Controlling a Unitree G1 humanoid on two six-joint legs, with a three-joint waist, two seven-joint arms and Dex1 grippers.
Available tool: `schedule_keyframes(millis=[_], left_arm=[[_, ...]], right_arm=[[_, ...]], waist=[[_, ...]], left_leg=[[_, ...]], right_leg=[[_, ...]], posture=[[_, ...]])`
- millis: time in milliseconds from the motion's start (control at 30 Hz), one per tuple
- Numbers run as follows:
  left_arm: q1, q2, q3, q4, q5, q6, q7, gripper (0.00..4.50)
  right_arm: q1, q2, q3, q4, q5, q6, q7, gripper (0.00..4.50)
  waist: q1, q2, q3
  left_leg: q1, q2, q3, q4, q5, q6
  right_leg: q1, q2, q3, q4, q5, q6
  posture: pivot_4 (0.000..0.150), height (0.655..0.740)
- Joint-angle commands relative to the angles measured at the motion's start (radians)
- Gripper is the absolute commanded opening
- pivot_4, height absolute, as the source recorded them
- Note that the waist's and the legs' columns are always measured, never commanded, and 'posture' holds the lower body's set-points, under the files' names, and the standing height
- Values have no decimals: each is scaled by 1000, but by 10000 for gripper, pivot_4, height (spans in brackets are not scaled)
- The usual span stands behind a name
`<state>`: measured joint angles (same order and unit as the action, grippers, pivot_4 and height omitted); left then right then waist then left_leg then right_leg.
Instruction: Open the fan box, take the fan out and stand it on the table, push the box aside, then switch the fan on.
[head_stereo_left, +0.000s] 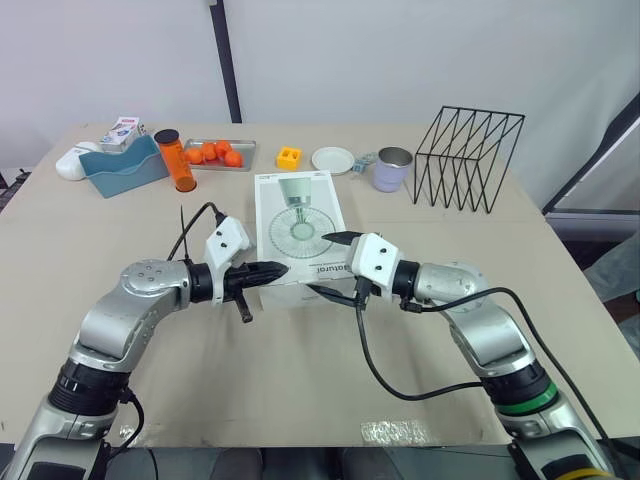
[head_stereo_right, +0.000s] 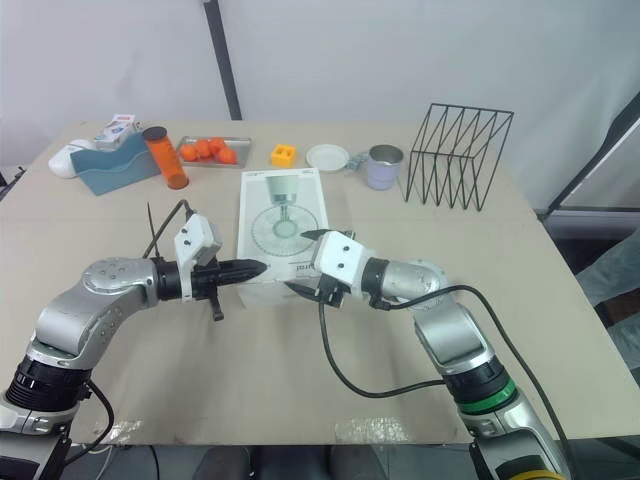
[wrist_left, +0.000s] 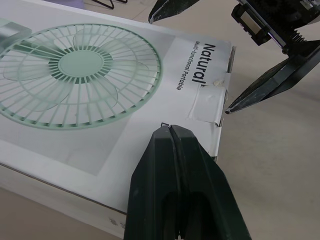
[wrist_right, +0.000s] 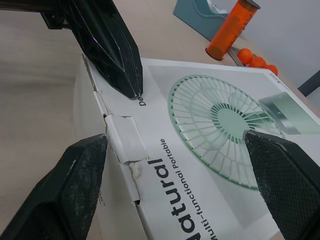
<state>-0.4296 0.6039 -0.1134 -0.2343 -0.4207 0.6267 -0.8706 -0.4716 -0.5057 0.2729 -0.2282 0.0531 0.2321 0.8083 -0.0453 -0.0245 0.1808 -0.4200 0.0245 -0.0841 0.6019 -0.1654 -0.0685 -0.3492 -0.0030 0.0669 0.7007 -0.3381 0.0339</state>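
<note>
Fan box (head_stereo_left: 300, 225), sealed, flat at centre of table (head_stereo_left: 500, 300).
Likely light, stiff, glossy-slick cardboard; best taken at the taped flap (wrist_left: 209, 102) on its near end. Left gripper (head_stereo_left: 275, 269) closed, empty, tip at the box's top edge; right gripper (head_stereo_left: 320, 263) wide open, empty, straddling that flap.

The left arm (head_stereo_left: 130, 310) reaches in from the left side. It is bent at the elbow, and its forearm points across to the right. The left gripper (head_stereo_left: 272, 268) lies flat, and its two black fingers (wrist_left: 175, 170) are pressed tight together into one sharp tip. The right arm (head_stereo_left: 485, 335) reaches in from the right side. It is bent too, and its forearm points to the left. The right gripper (head_stereo_left: 321, 264) has its fingers (wrist_right: 280, 170) spread wide apart, one higher and one lower. The two grippers point at each other, tips close but not touching.
</note>
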Motion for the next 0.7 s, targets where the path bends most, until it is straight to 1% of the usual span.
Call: schedule_keyframes(millis=[33,367,700], left_arm=[[32,3,-37,48,41,15,12,320],[44,9,-41,40,45,10,7,320],[54,10,-45,36,50,7,-3,320]], right_arm=[[-25,9,-10,3,-5,-26,-5,45000],[-62,21,-50,29,-10,-49,-34,45000],[-130,25,-120,31,13,-19,-72,45000]], waist=[[0,0,0],[0,0,0],[-1,0,0]], left_leg=[[0,0,0,0,0,0],[1,0,0,0,0,0],[3,1,1,-2,0,0]], right_leg=[[0,0,0,0,0,0],[1,0,0,0,0,0],[2,0,1,0,0,-1]], posture=[[1500,7400],[1500,7400],[1500,7400]])
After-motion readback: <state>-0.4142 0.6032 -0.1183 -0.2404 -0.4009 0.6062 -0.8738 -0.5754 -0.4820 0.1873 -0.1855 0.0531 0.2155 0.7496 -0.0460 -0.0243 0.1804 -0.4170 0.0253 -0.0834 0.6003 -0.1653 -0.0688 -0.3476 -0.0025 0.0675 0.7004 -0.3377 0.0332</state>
